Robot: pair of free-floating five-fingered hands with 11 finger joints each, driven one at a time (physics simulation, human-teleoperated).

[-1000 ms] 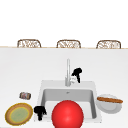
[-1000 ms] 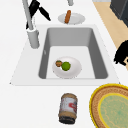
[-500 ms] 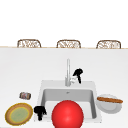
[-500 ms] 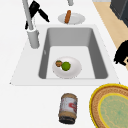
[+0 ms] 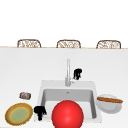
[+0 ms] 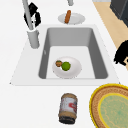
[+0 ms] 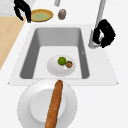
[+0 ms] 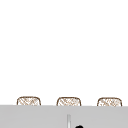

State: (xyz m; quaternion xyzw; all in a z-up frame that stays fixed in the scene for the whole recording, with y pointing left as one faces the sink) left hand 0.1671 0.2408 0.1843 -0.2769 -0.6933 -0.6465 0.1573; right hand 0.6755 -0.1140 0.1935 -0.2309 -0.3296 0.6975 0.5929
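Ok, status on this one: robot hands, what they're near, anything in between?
Right robot hand curled beside the faucet, contact unclear. Left robot hand hangs at the sink's front-left corner, near the yellow plate. Red ball hides the basin front.

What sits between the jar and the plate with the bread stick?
The sink, holding a white plate with a green fruit, lies between the jar and the bread plate, per the left side view.

An upright chrome faucet [image 5: 67,72] stands at the sink's [image 5: 42,86] back rim, its base [image 6: 33,38] a short cylinder.
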